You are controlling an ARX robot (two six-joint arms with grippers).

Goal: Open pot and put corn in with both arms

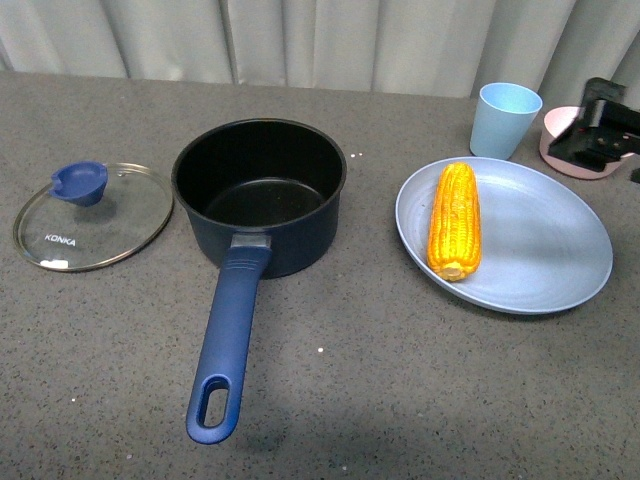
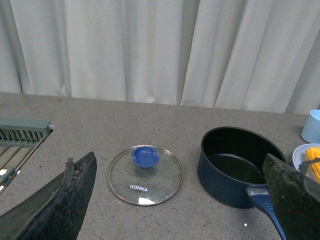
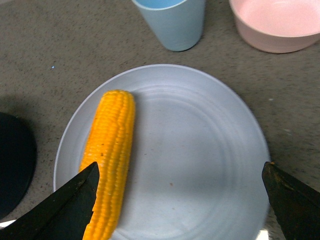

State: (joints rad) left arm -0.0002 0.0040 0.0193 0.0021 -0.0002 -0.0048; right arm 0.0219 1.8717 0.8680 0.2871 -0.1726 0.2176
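Nearest the robot, the long blue handle (image 1: 226, 345) sticks out toward it, so an arm sweeping low across the middle could clip it and swing the pot (image 1: 259, 195) off its spot. The pot itself stands open and empty in the centre of the table, with the glass lid (image 1: 93, 215) already off and lying flat just beside it on the left. The larger risk lies to the right. The corn (image 1: 455, 220) rests lengthwise on the smooth blue plate (image 1: 560, 265), well apart from the pot, and a round cob there would probably roll or skid if touched unevenly. The right wrist view suggests just that: the right gripper (image 3: 180, 169) hovers over the plate with its jaws spread very wide and nothing between them, but the cob sits off to one side, about under one finger (image 3: 75, 200) rather than in the gap. A straight descent would likely press on the cob or shove it away. Just beyond the plate, the light blue cup (image 1: 505, 120) and the pink bowl (image 1: 560, 150) stand close enough to be knocked. The left gripper (image 2: 177, 165) hangs above the table facing the lid and pot — spread wide, empty, touching nothing.
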